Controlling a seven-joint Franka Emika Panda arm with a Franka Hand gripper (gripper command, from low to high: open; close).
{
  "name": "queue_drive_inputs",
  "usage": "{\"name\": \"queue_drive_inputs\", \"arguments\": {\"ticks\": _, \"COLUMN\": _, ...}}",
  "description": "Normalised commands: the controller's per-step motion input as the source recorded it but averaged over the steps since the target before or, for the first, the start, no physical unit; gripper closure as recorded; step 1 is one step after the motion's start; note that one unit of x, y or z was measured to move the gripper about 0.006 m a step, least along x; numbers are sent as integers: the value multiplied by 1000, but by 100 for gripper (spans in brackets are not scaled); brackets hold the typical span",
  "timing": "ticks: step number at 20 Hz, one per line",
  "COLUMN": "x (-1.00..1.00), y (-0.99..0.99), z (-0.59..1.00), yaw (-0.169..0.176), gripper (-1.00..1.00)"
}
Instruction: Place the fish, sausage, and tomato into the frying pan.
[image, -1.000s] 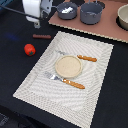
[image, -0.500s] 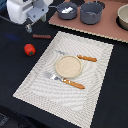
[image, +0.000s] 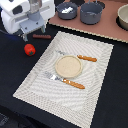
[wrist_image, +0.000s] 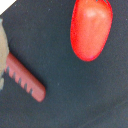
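The red tomato lies on the dark table at the exterior view's left, and shows at the upper right of the wrist view. The reddish-brown sausage lies just behind it, also seen in the wrist view. The white fish lies inside the dark frying pan at the back. My gripper hangs above the sausage and tomato, apart from both. It looks open and empty. One fingertip shows at the left edge of the wrist view.
A deeper grey pot stands beside the pan, and a bowl at the back right. A striped placemat carries a beige plate, a knife and a fork.
My gripper has shifted a little toward the exterior view's left and lower, over the sausage and tomato. The objects have not moved.
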Motion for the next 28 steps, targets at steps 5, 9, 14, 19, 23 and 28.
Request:
{"name": "queue_drive_inputs", "arguments": {"ticks": 5, "x": -323, "y": -27, "z": -443, "yaw": -73, "gripper": -100}}
{"name": "queue_drive_inputs", "arguments": {"ticks": 9, "x": -489, "y": 0, "z": -394, "yaw": -60, "gripper": -100}}
{"name": "queue_drive_inputs", "arguments": {"ticks": 14, "x": -409, "y": 75, "z": -371, "yaw": -51, "gripper": -100}}
{"name": "queue_drive_inputs", "arguments": {"ticks": 19, "x": -254, "y": 166, "z": -379, "yaw": -58, "gripper": -100}}
{"name": "queue_drive_inputs", "arguments": {"ticks": 23, "x": -153, "y": 171, "z": -371, "yaw": -57, "gripper": -100}}
{"name": "queue_drive_inputs", "arguments": {"ticks": 28, "x": -111, "y": 169, "z": -353, "yaw": -54, "gripper": 100}}
